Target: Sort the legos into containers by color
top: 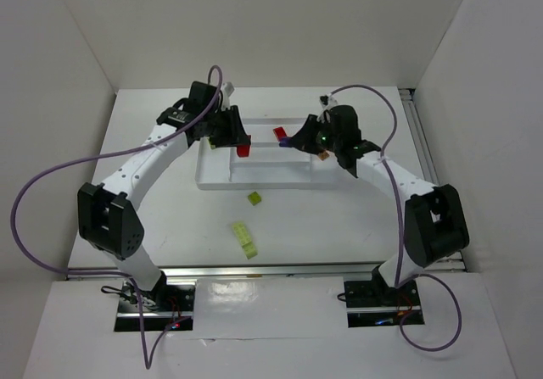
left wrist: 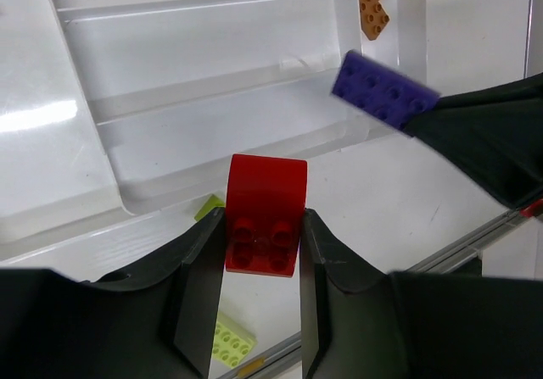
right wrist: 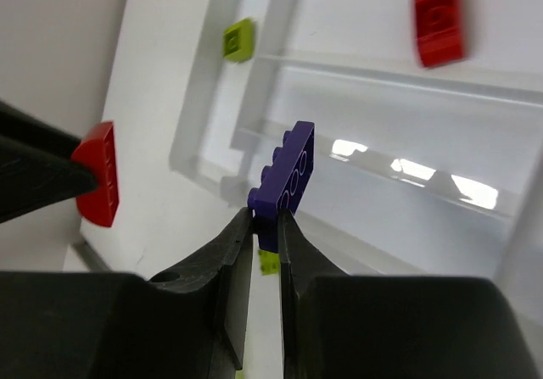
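Note:
My left gripper (top: 238, 144) is shut on a red lego (left wrist: 265, 214) and holds it above the left-middle part of the white tray (top: 216, 175). My right gripper (top: 294, 140) is shut on the dark purple-blue lego (right wrist: 288, 175) and holds it over the tray's middle. In the left wrist view that lego (left wrist: 383, 91) hangs over the tray's near wall. One red lego (right wrist: 439, 21) lies in a far compartment. Orange legos (left wrist: 374, 2) lie in a short compartment at the tray's right end. Two yellow-green legos (top: 254, 197) (top: 246, 239) lie on the table in front of the tray.
White walls stand on three sides of the table. A metal rail (top: 271, 270) runs along the near edge by the arm bases. The tray's long compartments (left wrist: 212, 57) show thin dividing walls.

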